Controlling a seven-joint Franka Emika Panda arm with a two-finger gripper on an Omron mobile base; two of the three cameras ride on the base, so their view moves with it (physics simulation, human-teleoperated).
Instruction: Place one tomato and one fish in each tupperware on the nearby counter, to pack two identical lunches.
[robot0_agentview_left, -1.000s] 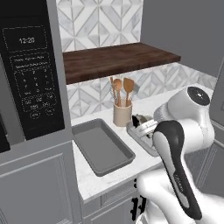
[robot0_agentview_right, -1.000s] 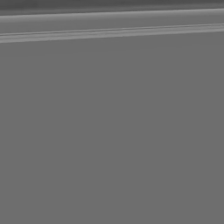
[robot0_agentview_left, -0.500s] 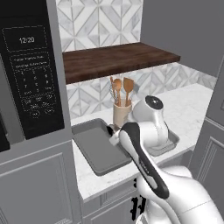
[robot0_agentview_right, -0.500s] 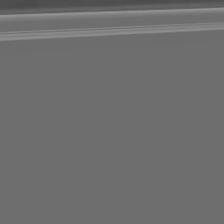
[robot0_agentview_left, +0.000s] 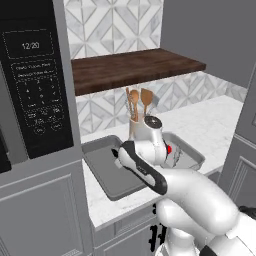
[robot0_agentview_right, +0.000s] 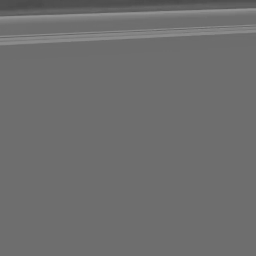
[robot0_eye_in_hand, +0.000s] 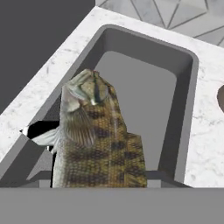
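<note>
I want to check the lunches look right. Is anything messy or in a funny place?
Nothing is spilled or broken. The fish is up in the air, held by the gripper over the left tupperware, which looks bare where it shows. A tomato already sits in the right tupperware. The utensil cup stands upright.

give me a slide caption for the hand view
Fish held in the gripper over an empty grey tupperware on the white counter.

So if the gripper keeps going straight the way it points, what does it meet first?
Most likely the bare floor of the left tray: the gripper, carrying the fish, points down into it. Depth is hard to judge.
</note>
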